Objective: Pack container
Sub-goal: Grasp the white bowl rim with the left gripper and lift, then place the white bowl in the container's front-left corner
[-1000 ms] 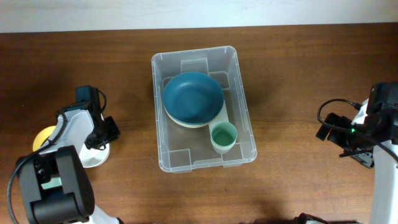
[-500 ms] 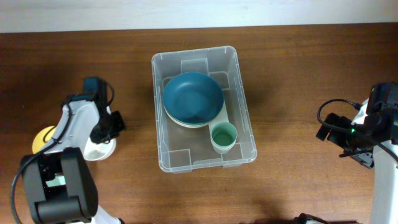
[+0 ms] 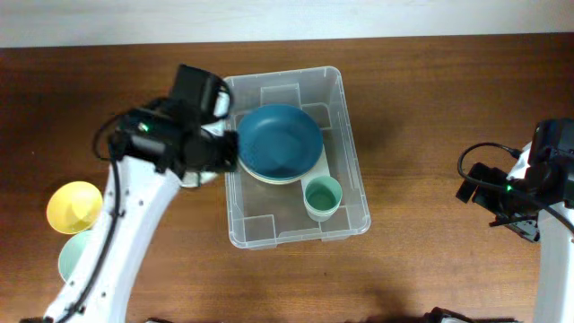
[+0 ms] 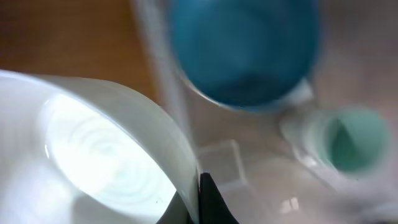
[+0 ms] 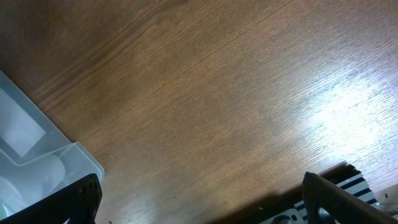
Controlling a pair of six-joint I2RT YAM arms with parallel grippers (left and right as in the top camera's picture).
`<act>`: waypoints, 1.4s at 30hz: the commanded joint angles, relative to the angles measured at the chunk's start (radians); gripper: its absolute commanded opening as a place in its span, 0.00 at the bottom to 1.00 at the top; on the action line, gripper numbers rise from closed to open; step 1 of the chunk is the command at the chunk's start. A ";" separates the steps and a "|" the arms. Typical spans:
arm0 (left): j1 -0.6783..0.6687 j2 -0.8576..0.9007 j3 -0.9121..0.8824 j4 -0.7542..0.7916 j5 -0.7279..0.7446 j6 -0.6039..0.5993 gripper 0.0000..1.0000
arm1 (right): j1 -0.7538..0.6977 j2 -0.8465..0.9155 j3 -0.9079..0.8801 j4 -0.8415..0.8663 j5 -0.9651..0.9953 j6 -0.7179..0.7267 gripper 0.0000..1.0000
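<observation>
Speaker 1: What is on the wooden table?

Speaker 2: The clear container sits at its centre.

Speaker 1: And the grippers?

Speaker 2: The left gripper, at the container's left rim, is clamped on a white bowl. The right gripper sits well apart at the right, fingers spread.

Speaker 1: Inside the container?

Speaker 2: A blue bowl, with a green cup just beside it.

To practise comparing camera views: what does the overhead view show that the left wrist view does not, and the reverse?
Overhead only: the yellow bowl, the pale green bowl and the right arm. Left wrist only: the ringed inside of a white bowl, close up. Both: the container with the blue bowl and green cup inside.
</observation>
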 commanded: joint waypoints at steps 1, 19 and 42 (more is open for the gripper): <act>-0.142 0.003 -0.002 -0.046 0.041 0.029 0.01 | 0.007 0.001 -0.001 0.000 0.001 -0.007 0.99; -0.342 0.218 -0.105 -0.002 0.040 0.029 0.01 | 0.007 0.001 -0.001 -0.004 -0.003 -0.007 0.99; 0.057 0.042 0.082 -0.117 -0.182 -0.061 0.51 | 0.007 0.001 -0.001 -0.003 -0.002 -0.007 0.99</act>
